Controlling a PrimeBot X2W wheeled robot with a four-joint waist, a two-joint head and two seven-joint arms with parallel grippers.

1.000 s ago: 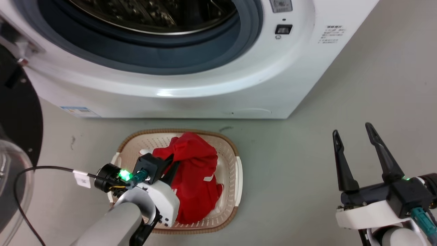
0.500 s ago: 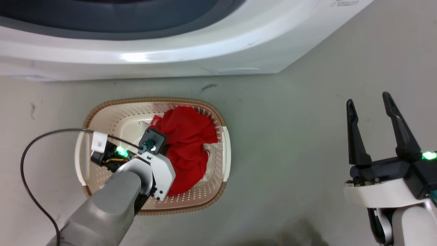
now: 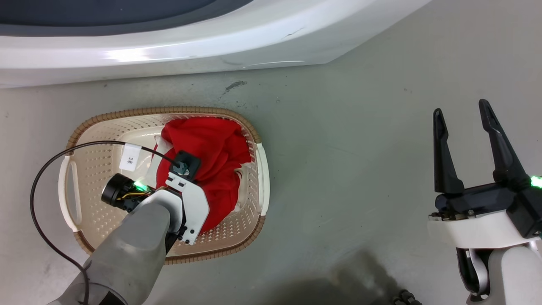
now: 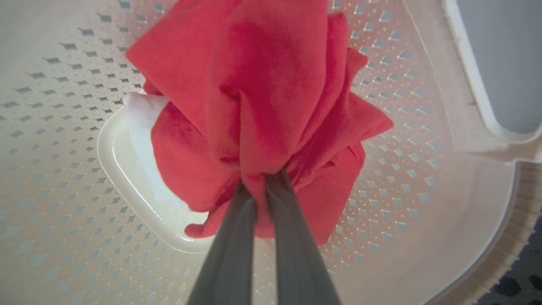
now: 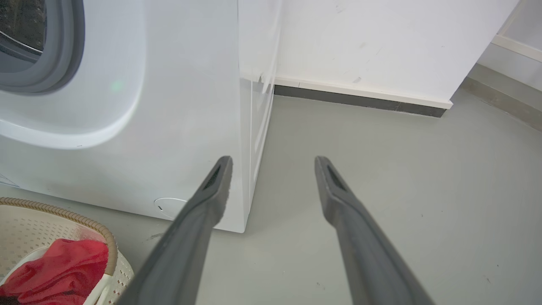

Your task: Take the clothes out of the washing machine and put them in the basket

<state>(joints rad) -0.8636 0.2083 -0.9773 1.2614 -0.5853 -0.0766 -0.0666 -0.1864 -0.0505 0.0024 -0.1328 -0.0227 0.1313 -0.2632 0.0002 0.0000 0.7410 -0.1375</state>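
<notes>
- The washing machine (image 3: 220,46), one unit, spans the 12 o'clock band of the head view. In the right wrist view its grey door ring (image 5: 63,51) sits at 10 o'clock. Too little of the drum shows there to tell what it holds.
- One basket (image 3: 127,113) stands on the grey floor (image 3: 347,140) at 8 o'clock in the head view, near the machine's front. It holds the clothes.
- The clothes (image 3: 214,148) are one crumpled red bundle in the basket's 3 o'clock half. In the left wrist view a white bit (image 4: 139,118) peeps out at the bundle's 9 o'clock.
- One black cable (image 3: 38,186) loops over the basket's 9 o'clock side and carries a white tag.
- There are two grippers.
- The left gripper (image 4: 261,180) reaches down inside the basket. Its two fingers are pinched together on a fold of the red cloth, and the bundle fans out toward 12 o'clock from the fingertips.
- The right gripper (image 3: 461,108) hangs over bare floor at 4 o'clock in the head view. Its fingers are spread wide and grip nothing. The basket and clothes lie well apart from it, at its 9 o'clock.
</notes>
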